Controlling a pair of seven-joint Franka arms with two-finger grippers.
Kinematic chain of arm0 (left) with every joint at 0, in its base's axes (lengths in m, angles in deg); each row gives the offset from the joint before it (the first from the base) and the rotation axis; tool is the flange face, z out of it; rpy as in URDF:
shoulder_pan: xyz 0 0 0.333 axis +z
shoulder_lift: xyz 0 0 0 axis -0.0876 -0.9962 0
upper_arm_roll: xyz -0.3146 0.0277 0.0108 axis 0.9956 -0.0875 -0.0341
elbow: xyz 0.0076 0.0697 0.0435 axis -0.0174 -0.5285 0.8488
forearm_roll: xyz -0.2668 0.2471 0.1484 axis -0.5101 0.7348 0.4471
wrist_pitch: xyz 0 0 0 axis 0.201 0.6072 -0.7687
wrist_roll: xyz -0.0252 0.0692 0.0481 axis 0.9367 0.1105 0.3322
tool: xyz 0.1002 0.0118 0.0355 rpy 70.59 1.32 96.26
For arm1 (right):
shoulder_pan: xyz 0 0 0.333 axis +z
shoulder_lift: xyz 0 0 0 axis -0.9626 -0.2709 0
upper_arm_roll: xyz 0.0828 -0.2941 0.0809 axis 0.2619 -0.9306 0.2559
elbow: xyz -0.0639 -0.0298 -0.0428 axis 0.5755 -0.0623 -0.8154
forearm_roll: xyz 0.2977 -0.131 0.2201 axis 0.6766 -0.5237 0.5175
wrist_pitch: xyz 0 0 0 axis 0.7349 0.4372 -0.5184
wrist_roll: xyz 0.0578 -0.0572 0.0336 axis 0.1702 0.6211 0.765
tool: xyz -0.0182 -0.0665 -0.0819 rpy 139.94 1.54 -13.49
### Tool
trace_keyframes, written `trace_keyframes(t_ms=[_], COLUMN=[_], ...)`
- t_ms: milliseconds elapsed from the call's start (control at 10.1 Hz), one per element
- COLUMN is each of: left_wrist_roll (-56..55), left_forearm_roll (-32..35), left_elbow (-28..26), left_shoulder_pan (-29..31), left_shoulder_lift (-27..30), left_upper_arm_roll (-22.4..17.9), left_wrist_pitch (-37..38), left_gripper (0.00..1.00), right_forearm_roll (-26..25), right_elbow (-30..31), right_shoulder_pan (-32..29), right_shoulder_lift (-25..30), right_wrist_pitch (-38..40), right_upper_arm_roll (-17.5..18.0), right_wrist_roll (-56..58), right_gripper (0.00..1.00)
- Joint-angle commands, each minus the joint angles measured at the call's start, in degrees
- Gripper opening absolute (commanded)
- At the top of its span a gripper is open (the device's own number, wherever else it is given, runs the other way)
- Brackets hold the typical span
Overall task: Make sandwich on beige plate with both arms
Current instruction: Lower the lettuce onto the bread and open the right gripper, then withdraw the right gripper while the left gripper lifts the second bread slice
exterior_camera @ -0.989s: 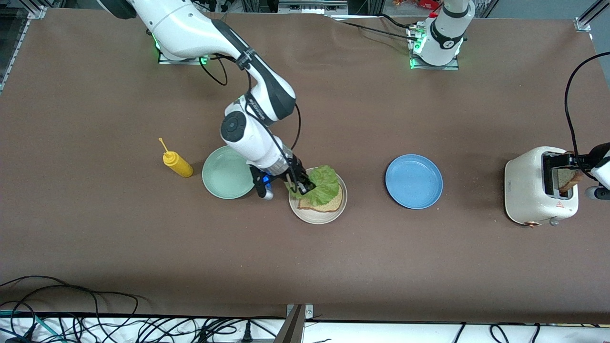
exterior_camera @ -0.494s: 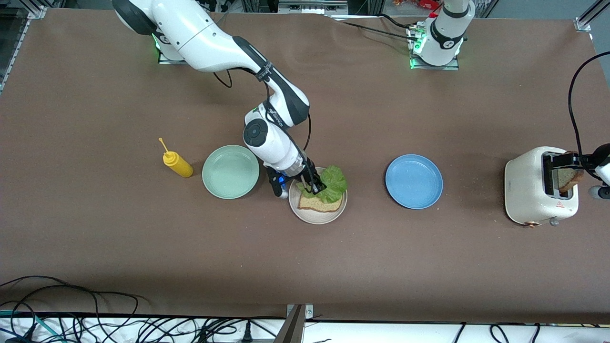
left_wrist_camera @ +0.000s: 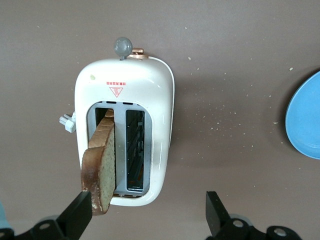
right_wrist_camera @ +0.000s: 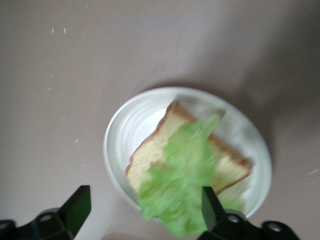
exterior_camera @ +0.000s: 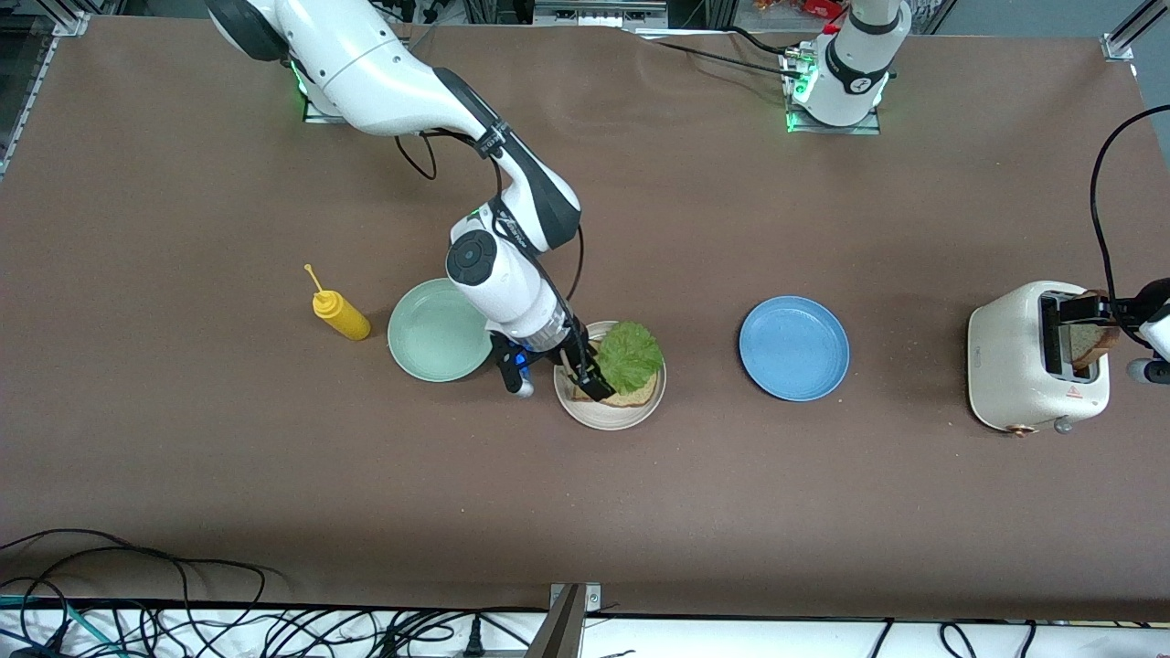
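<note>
Now the right claw (exterior_camera: 586, 373) has let go of the lettuce (exterior_camera: 629, 355): its fingers stand wide open with nothing in them, low over the beige plate (exterior_camera: 607, 416). Before, it was pinching the leaf. The lettuce lies on one slice of bread (exterior_camera: 635, 397) on that plate, in the middle of the desk (exterior_camera: 585, 512).

A green plate (exterior_camera: 430, 334) sits just beside the beige plate, toward the right arm's end, with a yellow bottle (exterior_camera: 340, 313) near it. A blue plate (exterior_camera: 793, 348) sits toward the left arm's end.

The left claw (left_wrist_camera: 147, 212) hangs over the toaster (left_wrist_camera: 155, 95), wide open. One finger (left_wrist_camera: 77, 215) looks to touch the toast (left_wrist_camera: 100, 165) sticking up from a slot.
</note>
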Motion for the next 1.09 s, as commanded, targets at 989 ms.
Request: trace_keyframes(t_ms=[989], left_wrist_roll=[9.06], left_forearm_roll=[1.46], left_elbow=[-3.59], left_shoulder_pan=[7.68], left_shoulder_lift=[-3.23], left_upper_arm_roll=[0.52], left_wrist_pitch=[-10.00], left_gripper=[1.00], right_forearm_roll=[-8.45], right_elbow=[10.55], right_shoulder_pan=[-2.30], right_shoulder_lift=[22.17], right_wrist_pitch=[36.65], right_upper_arm_roll=[-17.76], right_wrist_roll=[59.33], right_gripper=[1.00])
